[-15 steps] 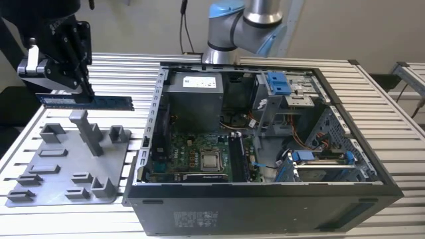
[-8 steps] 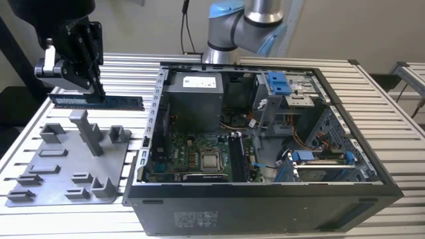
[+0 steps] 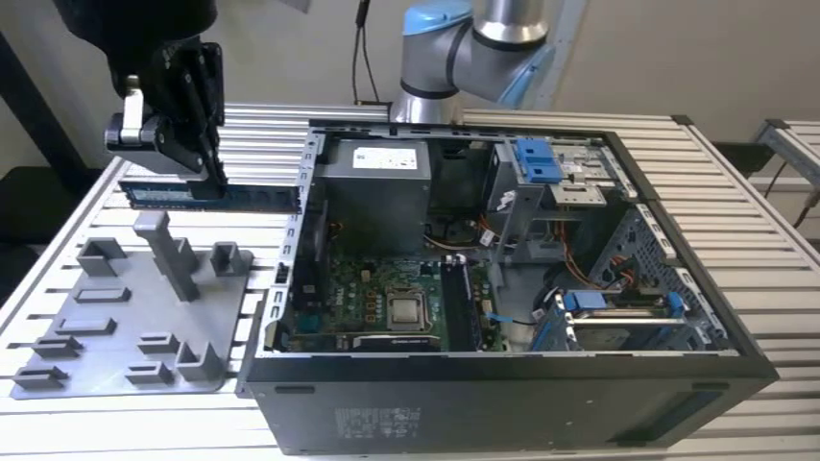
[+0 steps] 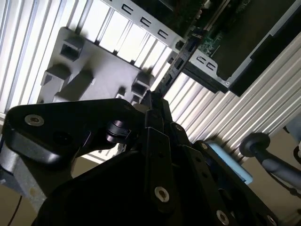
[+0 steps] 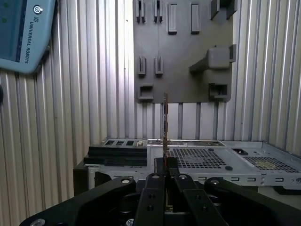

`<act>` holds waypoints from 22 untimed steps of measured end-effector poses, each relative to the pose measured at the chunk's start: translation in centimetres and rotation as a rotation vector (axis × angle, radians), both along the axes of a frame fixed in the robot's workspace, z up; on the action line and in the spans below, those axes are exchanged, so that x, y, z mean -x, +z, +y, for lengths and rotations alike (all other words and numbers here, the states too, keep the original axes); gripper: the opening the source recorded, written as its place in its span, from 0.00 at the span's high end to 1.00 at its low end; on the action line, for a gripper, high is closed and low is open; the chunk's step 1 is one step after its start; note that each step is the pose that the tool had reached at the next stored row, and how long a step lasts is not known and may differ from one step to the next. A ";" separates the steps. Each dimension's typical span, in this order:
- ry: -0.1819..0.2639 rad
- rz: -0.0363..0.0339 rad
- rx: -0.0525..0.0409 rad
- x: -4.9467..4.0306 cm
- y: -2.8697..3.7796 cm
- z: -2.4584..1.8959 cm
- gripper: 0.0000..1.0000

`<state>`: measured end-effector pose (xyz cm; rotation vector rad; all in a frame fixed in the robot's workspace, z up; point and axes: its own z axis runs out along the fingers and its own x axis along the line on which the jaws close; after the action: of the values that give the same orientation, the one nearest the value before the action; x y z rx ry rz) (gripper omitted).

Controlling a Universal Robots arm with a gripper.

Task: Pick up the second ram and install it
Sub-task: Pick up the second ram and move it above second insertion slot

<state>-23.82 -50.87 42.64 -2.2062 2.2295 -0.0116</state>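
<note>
Pinching the second ram (image 3: 256,198) near its middle, the fingers (image 3: 213,165) hold it level and on edge above the worktop (image 3: 779,280), near the grey plate (image 3: 122,327), one end beside the open computer case (image 3: 513,396).

Standing here, I can't see all of the second ram (image 3: 256,197): in the exterior view the hand (image 3: 211,181) covers the stretch it grips, and the arm (image 3: 494,38) runs off the top edge. In the first wrist view the second ram stands edge-on, chips and label impossible to make out, its near end buried between the fingers (image 5: 151,188). The picture's edges cut off the grey fixture plate (image 5: 188,66) and the blue-grey pendant (image 5: 21,33).
</note>
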 end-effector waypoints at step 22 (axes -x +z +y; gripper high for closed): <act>0.000 0.0000 0.0001 -4.95 0.00 -0.01 0.86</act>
<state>-18.87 -50.88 42.65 -2.2062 2.2296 -0.0116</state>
